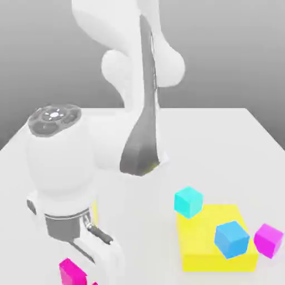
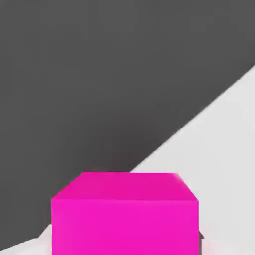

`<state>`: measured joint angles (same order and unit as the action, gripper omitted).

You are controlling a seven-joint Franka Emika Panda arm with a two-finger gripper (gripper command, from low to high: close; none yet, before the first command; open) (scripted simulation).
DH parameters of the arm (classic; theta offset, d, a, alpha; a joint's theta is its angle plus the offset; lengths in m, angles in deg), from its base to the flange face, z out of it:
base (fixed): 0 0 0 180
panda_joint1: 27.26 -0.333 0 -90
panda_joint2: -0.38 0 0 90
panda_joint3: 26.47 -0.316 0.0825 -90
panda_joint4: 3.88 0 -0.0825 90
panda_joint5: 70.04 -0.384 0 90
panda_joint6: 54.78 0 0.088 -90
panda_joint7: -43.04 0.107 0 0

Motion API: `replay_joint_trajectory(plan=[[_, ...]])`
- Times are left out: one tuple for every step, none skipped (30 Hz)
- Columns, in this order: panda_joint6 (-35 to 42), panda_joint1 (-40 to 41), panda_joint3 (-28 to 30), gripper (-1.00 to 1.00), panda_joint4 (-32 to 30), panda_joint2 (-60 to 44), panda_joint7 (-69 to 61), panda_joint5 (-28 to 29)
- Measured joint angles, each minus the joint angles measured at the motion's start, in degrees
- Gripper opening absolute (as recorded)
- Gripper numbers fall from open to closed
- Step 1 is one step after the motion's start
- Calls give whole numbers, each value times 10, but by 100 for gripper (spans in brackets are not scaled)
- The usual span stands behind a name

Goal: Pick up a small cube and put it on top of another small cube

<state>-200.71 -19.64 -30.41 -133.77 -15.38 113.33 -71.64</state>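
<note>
Well apart from the yellow block (image 1: 218,239), toward the exterior view's left, the gripper (image 1: 83,273) pinches the deep pink cube (image 1: 73,273) up off the white table (image 1: 222,145), so it should keep the clamp firm while crossing to the cyan cube (image 1: 188,201).

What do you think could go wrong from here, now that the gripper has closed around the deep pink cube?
The gripper holds the deep pink cube right at the exterior view's lower edge, so the grip may be shallow and slip on the way. The cyan cube leans against the yellow block, so a stack there could tip. The blue cube crowds the approach.
</note>
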Motion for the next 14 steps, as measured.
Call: replay_joint_trajectory(plan=[[6,-12,-14,-100,-11,18,-8,2],[13,-24,-29,-100,-22,35,-16,3],[19,-37,-44,-100,-34,53,-24,5],[26,-50,-59,-100,-46,72,-33,6],[33,-67,-75,-100,-58,90,-42,8],[41,-97,-91,-100,-70,110,-51,10],[43,-131,-108,-100,-82,124,-59,16],[33,-144,-113,-100,-91,122,-60,25],[18,-145,-113,-100,-97,111,-57,34],[-1,-147,-111,-100,-101,95,-52,44],[-20,-149,-109,100,-105,80,-46,52],[-20,-149,-109,100,-105,80,-46,52],[-20,-149,-109,100,-105,80,-46,52],[-20,-149,-109,100,-105,80,-46,52]])
